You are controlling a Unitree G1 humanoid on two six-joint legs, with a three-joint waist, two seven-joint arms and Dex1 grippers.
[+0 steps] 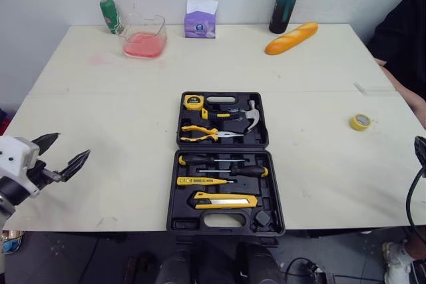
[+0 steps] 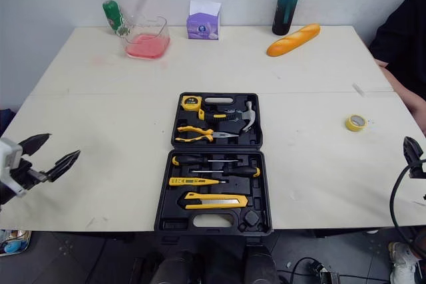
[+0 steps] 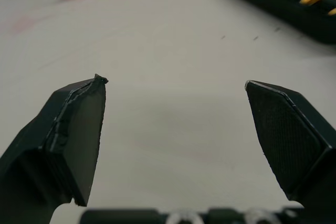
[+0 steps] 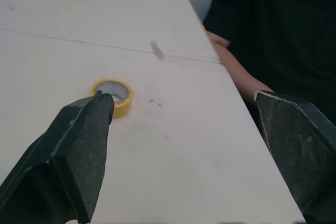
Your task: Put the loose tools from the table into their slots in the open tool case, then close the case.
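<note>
The tool case (image 1: 223, 161) lies flat and open in the middle of the table (image 1: 100, 118), close to the front edge, so its slots face up. Most slots look full (hammer (image 1: 249, 116), pliers (image 1: 200, 132), knife (image 1: 226, 200)). I think one loose thing is left: a yellow tape roll (image 1: 360, 122), well apart from the case on the right side. The right gripper (image 4: 178, 97) points toward it, jaws spread wide and empty. The left gripper (image 1: 69, 147) hangs by the left front corner, jaws spread too. Bare table lies all around the roll, but a person's arm (image 4: 236, 72) rests near the right edge.
</note>
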